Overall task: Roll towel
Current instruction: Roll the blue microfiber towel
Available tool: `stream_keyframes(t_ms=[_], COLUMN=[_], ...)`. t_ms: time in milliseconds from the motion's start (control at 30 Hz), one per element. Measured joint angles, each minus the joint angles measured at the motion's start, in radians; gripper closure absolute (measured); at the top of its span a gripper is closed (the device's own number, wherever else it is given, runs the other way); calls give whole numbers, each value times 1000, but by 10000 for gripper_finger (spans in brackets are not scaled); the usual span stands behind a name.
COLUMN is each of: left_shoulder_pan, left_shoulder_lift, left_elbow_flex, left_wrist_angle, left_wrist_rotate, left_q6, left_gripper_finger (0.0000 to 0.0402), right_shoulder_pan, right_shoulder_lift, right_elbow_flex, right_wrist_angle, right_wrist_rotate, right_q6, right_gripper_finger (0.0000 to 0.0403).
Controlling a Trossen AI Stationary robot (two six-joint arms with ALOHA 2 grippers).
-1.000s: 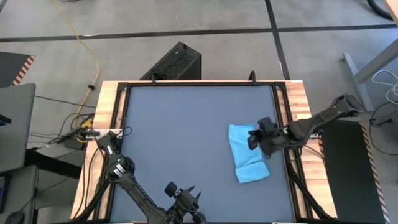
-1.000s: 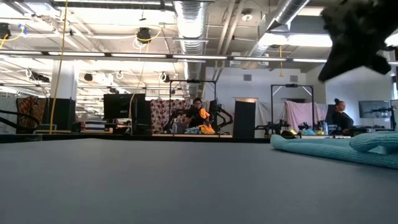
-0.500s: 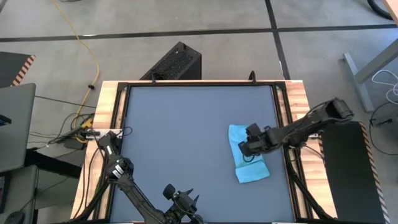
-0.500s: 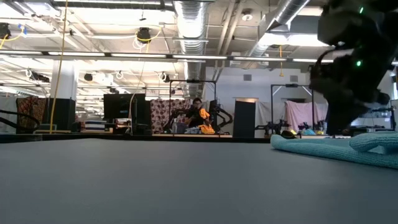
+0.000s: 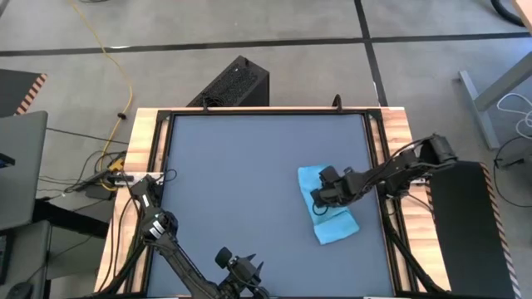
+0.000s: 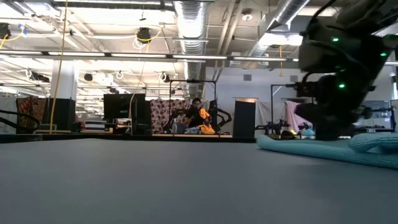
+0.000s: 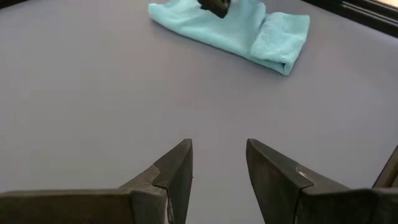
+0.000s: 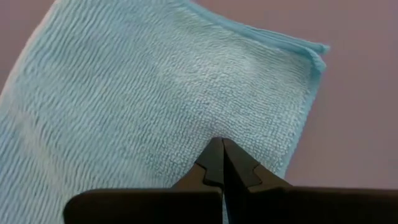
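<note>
Right claw (image 5: 317,198) has come down onto the towel (image 5: 330,208), right of centre on the bench (image 5: 241,183), dragging it. Fingers pressed together, nothing pinched. You next need a grip on the flat edge to continue rolling.

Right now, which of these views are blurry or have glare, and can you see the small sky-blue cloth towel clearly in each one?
Low view: right gripper close and soft-edged, bright ceiling lights behind it, the small sky-blue cloth towel a thin strip at the right edge. Right wrist view: weave sharp, shut fingertips touching the cloth. High view: even light, no glare on the dark grey tabletop. Left wrist view: towel clear at the picture's top, left gripper open.
</note>
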Motion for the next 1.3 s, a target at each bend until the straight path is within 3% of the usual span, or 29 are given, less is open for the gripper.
stream_keyframes(t_ms=[200,433,667,800,1000,1200,1300], left_shoulder_pan=[0,-6,-11,-11,-11,-4,5], left_shoulder_lift=[0,0,0,0,0,0,0], left_elbow_flex=[0,0,0,0,0,0,0], left_wrist_angle=[-23,-67,-82,-85,-76,-67,-47], left_wrist_rotate=[28,33,41,38,8,-78,-128], left_q6=[-2,-41,-80,-101,-115,-121,-119], left_gripper_finger=[262,262,262,262,262,262,262], right_shoulder_pan=[-133,-321,-390,-360,-243,-17,118], right_shoulder_lift=[8,8,8,-8,-137,-291,-324], right_elbow_flex=[-1,2,77,112,166,155,148], right_wrist_angle=[198,513,532,476,154,-196,-282], right_wrist_rotate=[15,-74,-123,-165,-161,-169,-132], right_q6=[-147,-337,-434,-440,-422,-177,-5], right_gripper_finger=[387,387,385,374,377,384,379])
